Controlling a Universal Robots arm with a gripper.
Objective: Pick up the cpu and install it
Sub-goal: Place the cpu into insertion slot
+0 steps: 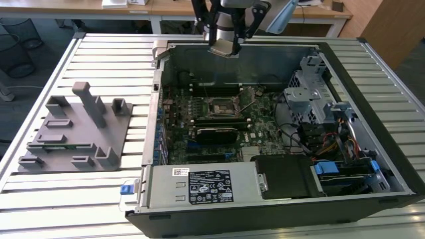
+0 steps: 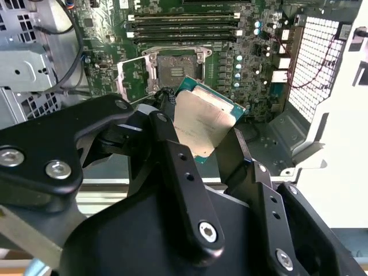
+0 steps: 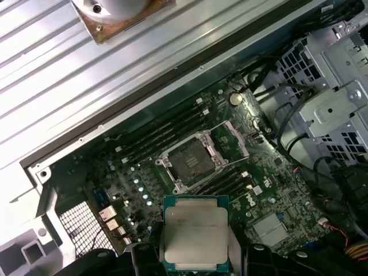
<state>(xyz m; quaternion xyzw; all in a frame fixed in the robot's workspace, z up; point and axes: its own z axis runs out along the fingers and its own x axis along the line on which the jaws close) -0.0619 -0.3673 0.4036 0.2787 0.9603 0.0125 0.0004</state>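
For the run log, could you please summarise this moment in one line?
gripper: shut on cpu | cpu: held above open case, not seated | socket: open, empty

Matt silvery metal cpu [image 3: 195,233] (green rim), matt black pincer [image 2: 199,119], ribbed metal table [image 1: 99,55]

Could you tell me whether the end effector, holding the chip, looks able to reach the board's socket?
Probably yes: the end effector grips the chip over the open case, and the socket lies uncovered with nothing across it.

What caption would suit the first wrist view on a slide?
Gripper clamps the cpu by its edges, the motherboard's open socket visible beyond.
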